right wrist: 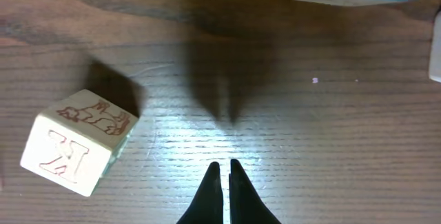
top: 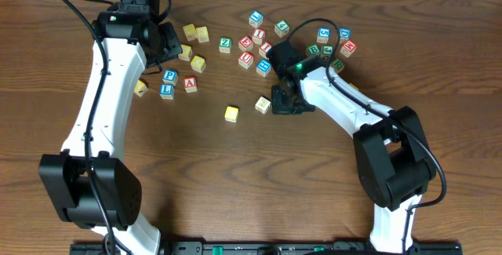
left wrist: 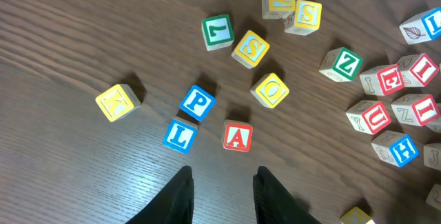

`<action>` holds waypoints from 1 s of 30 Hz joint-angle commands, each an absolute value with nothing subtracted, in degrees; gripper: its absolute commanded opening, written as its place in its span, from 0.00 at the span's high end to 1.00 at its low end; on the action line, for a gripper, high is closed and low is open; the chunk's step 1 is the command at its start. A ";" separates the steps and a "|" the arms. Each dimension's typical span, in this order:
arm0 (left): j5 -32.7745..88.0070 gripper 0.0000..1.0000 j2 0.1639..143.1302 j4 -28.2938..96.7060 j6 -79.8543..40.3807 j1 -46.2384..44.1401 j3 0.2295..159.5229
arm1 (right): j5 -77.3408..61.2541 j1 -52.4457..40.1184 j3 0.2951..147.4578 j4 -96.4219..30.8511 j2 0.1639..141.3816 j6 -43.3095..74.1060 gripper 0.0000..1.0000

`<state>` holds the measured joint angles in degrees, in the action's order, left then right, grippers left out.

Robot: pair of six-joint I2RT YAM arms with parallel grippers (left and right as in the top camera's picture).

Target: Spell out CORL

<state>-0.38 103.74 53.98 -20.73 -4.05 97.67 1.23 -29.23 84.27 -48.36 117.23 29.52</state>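
1. Hands. The left gripper point(left wrist: 224, 196) is spread open: its two dark fingers point(left wrist: 180, 195) stand apart with only bare wood between them, holding and touching nothing. The right gripper point(right wrist: 222, 186) is pressed closed, fingertip against fingertip, and grips nothing. It hangs low over the table point(top: 235, 184) (its shadow falls just ahead of the tips).

2. Edges and open room. The near half of the table is bare wood, broken only by a lone yellow block point(top: 231, 114) and a cream block point(right wrist: 76, 143). The cream block lies just beside the right gripper, off to one side of the closed tips and not touching them. Letter blocks crowd the far half in two loose groups. One group is under the left gripper and the other is beyond the right arm, near the far edge.

3. Task items.
- The blue L block point(left wrist: 180, 136) lies flat just ahead of the left fingers, beside a red A block point(left wrist: 238, 136) and touching a blue P block point(left wrist: 197, 103) at one corner. In the left wrist view its letter faces up and reads nearly upright.
- The yellow O block point(left wrist: 270, 90) sits further out, turned corner-on, with clear gaps around it.
- All of these are cubes, so there is no long axis to record.
- The cream block's red letter looks like a K seen reversed; I cannot confirm it.
- No C or R face can be made out.
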 commanded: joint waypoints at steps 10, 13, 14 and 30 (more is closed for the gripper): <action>-0.93 0.71 104.42 54.15 -19.97 -4.03 97.73 | -6.61 -30.24 87.26 -43.33 117.34 29.80 0.99; -0.93 0.71 104.42 54.15 -19.97 -4.03 97.73 | -6.44 -31.00 87.24 -42.76 117.34 30.02 0.99; -0.93 0.71 104.42 54.15 -19.97 -4.03 97.73 | -6.09 -31.29 87.20 -42.35 117.34 30.22 0.99; -0.93 0.71 104.42 54.17 -19.97 -4.03 97.73 | -4.40 -32.10 84.62 -39.16 117.34 31.73 0.99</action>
<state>-0.38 103.74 53.98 -20.73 -4.05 97.67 -5.30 -31.75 85.12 -39.33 117.25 30.94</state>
